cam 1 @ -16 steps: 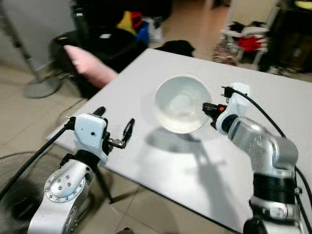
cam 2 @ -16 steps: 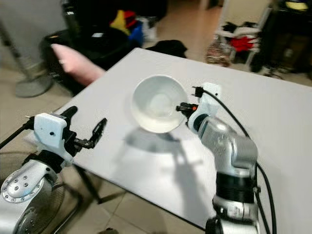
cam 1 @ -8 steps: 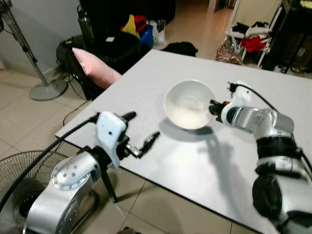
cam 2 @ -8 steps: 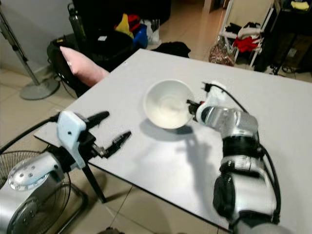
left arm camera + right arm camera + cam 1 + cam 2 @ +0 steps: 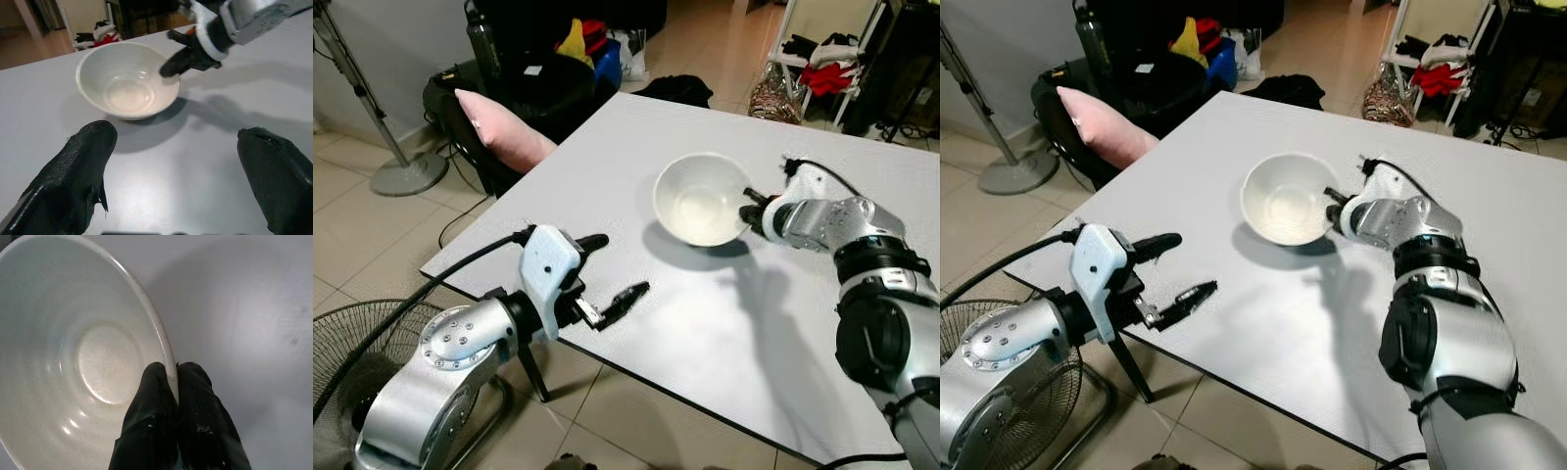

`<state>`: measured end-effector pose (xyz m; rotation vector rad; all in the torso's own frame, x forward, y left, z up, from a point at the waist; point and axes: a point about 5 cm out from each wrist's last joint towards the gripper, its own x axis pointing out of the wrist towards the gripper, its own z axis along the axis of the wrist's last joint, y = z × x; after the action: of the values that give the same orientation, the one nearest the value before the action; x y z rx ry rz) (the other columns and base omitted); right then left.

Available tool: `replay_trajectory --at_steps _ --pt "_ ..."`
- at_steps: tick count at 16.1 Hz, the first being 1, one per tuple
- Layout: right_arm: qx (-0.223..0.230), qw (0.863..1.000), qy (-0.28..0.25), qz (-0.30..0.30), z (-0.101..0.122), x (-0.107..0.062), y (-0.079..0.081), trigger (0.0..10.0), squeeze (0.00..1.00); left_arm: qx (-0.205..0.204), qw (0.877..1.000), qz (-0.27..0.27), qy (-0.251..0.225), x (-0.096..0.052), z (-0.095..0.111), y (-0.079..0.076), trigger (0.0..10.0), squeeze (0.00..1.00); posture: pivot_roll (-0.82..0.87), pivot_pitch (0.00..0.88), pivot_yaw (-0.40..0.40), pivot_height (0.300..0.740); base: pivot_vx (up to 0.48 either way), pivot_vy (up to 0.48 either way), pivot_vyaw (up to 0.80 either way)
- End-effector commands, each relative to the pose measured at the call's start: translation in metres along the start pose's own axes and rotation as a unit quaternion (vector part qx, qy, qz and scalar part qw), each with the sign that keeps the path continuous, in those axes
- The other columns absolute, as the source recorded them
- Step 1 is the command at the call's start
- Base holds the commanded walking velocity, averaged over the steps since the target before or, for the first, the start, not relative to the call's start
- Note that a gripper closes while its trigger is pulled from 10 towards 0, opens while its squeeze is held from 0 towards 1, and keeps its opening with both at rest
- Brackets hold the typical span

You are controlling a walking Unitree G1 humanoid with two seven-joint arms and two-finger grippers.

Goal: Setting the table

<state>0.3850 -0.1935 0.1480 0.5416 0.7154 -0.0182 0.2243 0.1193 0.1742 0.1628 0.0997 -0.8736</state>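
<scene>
My right claw (image 5: 173, 382) is clamped on the rim of the white bowl (image 5: 702, 199), which is held tilted just above the grey bench (image 5: 646, 157) — my left claw (image 5: 605, 277) hovers spread apart over the bench's near edge.

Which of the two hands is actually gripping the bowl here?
The right hand: its fingers pinch the white bowl's rim. The left hand hovers open at the table edge, holding nothing.

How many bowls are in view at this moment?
1. A white bowl is held tilted just above the table, its rim pinched by the right gripper. No other dishes in view.
</scene>
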Motion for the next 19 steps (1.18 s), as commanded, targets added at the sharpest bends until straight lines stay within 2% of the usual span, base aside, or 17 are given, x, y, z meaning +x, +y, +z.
replay_trajectory --at_steps 1,4,10,11,12,13,14,15,19 --pt "0.007 0.999 -0.026 0.019 0.014 -0.005 0.01 10.0 0.0 0.001 1.0 -0.006 0.007 0.0 0.0 0.0 10.0 0.0 -0.08 0.0 0.048 0.74 0.0 0.0 0.0" --pt "0.005 1.0 -0.017 0.004 0.01 -0.002 0.008 10.0 0.0 -0.005 1.0 -0.02 0.016 -0.002 -0.002 -0.005 10.0 0.0 -0.08 0.0 0.045 0.74 0.0 0.0 0.0" --pt "0.028 1.0 0.007 0.002 0.008 -0.003 0.003 10.0 0.0 -0.013 0.999 -0.038 0.017 -0.002 -0.002 -0.011 10.0 0.0 -0.09 0.0 0.031 0.74 0.0 0.0 0.0" --pt "0.036 0.999 0.011 0.004 0.007 -0.003 0.002 10.0 0.12 -0.014 0.999 -0.039 0.018 -0.002 -0.003 -0.012 10.0 0.0 -0.09 0.0 0.03 0.74 0.0 0.0 0.0" --pt "0.037 0.999 0.012 0.004 0.007 -0.003 0.002 10.0 0.33 -0.014 0.999 -0.04 0.018 -0.002 -0.003 -0.012 10.0 0.0 -0.09 0.0 0.03 0.74 0.0 0.0 0.0" --pt "0.038 0.999 0.013 0.004 0.007 -0.003 0.001 10.0 0.84 -0.015 0.999 -0.04 0.018 -0.002 -0.003 -0.013 10.0 0.0 -0.09 0.0 0.029 0.74 0.0 0.0 0.0" --pt "0.046 0.999 0.015 0.008 0.006 -0.003 0.002 10.0 0.95 -0.014 0.999 -0.04 0.018 -0.001 -0.003 -0.013 10.0 0.0 -0.09 0.0 0.028 0.74 0.0 0.0 0.0" --pt "0.052 0.998 0.018 0.013 0.005 -0.002 0.002 10.0 1.0 -0.013 0.999 -0.04 0.018 -0.001 -0.003 -0.013 10.0 0.0 -0.09 0.0 0.027 0.74 0.0 0.0 0.0" --pt "0.061 0.998 0.013 0.015 0.007 -0.003 0.001 10.0 1.0 -0.009 0.999 -0.035 0.017 -0.002 -0.003 -0.011 10.0 0.0 -0.09 0.0 0.027 0.74 0.0 0.0 0.0"
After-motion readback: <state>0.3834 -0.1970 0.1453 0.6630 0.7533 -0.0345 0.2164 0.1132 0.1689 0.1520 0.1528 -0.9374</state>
